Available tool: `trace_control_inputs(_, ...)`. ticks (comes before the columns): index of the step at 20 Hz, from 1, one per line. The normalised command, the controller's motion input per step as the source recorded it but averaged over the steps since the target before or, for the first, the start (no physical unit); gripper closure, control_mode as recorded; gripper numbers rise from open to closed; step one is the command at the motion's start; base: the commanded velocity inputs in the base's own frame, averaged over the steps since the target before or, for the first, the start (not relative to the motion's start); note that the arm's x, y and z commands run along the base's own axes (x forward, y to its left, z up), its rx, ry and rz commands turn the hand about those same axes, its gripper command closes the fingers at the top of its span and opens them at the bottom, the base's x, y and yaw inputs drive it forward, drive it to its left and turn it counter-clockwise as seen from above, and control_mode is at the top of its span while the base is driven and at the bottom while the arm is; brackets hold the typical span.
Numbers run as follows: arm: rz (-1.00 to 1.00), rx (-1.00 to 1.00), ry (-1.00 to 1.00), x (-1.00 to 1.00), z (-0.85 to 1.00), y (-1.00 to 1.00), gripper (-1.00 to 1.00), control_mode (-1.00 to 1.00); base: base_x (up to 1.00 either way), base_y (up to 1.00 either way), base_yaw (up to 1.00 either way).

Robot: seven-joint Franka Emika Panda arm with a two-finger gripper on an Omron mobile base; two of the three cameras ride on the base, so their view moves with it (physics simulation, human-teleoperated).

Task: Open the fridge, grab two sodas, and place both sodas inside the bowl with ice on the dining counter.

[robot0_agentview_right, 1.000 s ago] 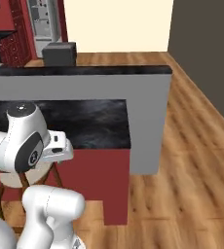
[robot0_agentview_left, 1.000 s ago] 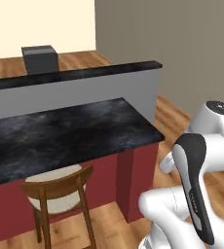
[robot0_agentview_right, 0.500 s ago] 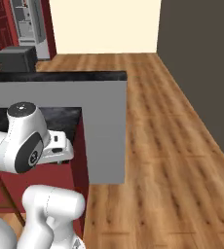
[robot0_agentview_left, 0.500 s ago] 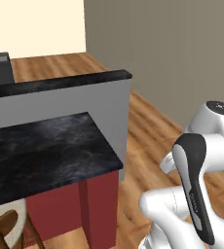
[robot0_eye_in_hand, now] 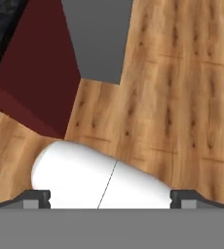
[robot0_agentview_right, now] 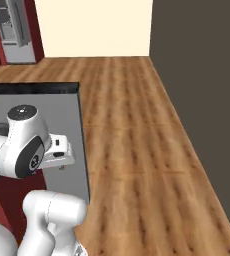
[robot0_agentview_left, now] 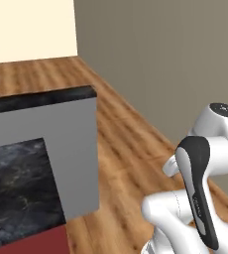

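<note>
- The fridge [robot0_agentview_right: 11, 30] stands far off at the room's back left in the right base view (a pale slice past a red wall); no sodas or bowl in sight.
- The counter [robot0_agentview_left: 17, 191] corner sits close beside the arm; a tight turn could clip it.
- The gripper [robot0_eye_in_hand: 109, 197] points at the floor, fingers spread wide, empty.

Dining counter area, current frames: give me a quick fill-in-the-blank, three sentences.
1. The dining counter has a black speckled top over a dark ____ base.
2. The raised slab behind it has a ____ front.
3. In the hand view the gripper is ____, with bare wooden floor beyond it.

Missing words: red; grey; open
</note>
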Motion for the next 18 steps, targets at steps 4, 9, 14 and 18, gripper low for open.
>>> trace_control_inputs(4,0.00,0.00,0.00,0.00,0.00,0.00,-1.00,1.00,0.98,-0.97,0.00)
trace_control_inputs(9,0.00,0.00,0.00,0.00,0.00,0.00,-1.00,1.00,1.00,-0.86,0.02)
trace_control_inputs(14,0.00,0.00,0.00,0.00,0.00,0.00,-1.00,1.00,1.00,-0.57,0.07)
trace_control_inputs(18,0.00,0.00,0.00,0.00,0.00,0.00,-1.00,1.00,1.00,-0.36,0.12)
